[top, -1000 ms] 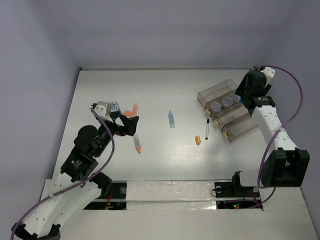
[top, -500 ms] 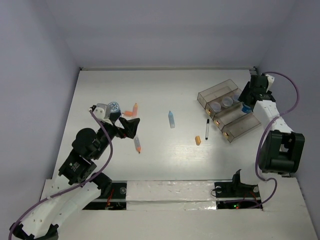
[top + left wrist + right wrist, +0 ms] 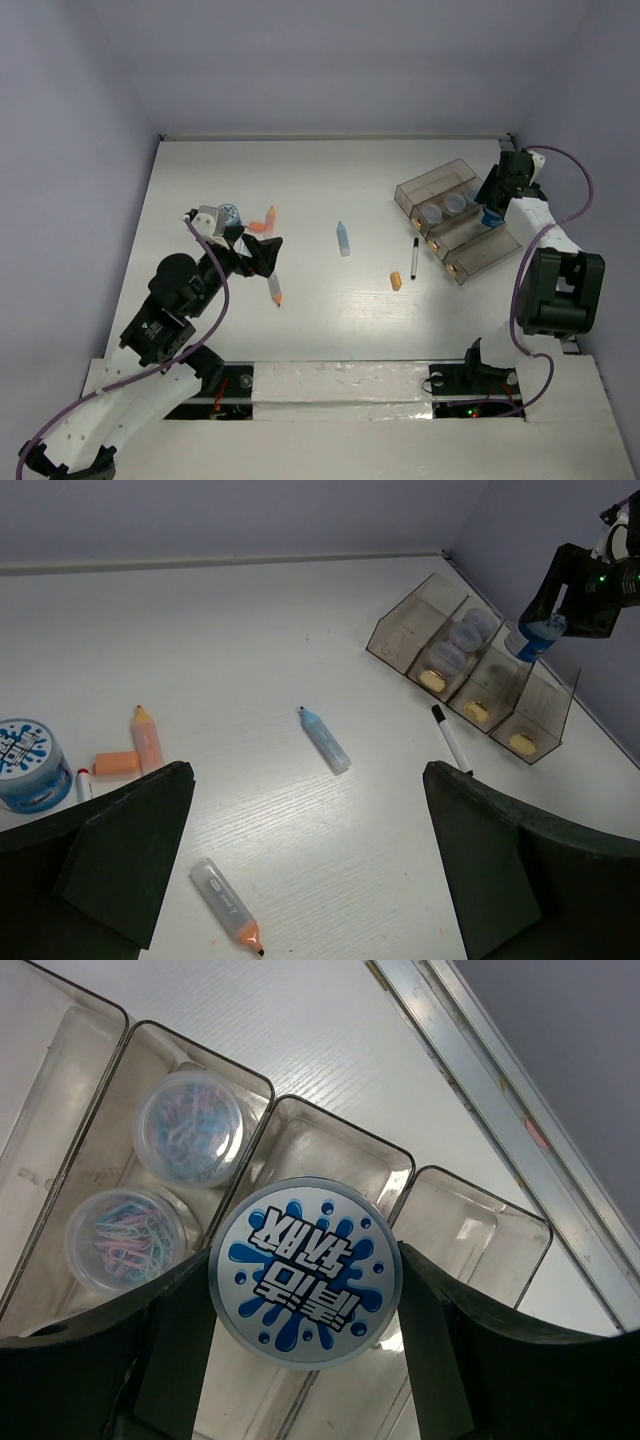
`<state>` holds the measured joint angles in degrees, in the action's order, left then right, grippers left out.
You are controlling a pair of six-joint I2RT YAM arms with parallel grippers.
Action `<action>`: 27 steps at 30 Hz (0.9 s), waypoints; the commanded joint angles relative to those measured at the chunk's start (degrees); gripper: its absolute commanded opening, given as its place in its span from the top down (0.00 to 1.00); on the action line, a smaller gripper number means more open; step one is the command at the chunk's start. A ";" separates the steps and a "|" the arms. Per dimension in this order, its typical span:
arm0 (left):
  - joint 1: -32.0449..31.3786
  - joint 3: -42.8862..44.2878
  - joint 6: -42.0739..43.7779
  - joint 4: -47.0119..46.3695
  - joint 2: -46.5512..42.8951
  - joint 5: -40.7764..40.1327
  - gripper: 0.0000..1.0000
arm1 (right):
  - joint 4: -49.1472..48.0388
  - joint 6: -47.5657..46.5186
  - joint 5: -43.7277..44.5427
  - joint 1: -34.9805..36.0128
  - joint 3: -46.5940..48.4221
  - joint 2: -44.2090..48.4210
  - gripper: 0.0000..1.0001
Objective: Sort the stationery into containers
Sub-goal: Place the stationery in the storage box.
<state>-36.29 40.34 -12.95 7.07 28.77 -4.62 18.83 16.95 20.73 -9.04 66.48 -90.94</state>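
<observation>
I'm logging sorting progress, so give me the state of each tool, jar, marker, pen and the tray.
left tool: open, empty.
right tool: shut on the held jar.
held jar: lidded, above the tray.
loose jar: upright, lidded, unsorted.
light-blue marker: lying flat, unsorted.
black pen: lying flat beside the tray.
orange-tipped marker: lying flat near the left tool.
clip jars: inside one tray compartment.
tray: partly filled.
</observation>
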 commanded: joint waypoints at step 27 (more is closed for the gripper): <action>1.40 2.03 -0.76 -1.80 3.39 -0.30 0.01 | -0.74 -1.91 -2.80 -0.45 4.96 -2.05 0.09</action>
<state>-35.73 40.34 -13.19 7.14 32.10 -4.99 17.80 17.47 18.33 -9.04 67.09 -92.42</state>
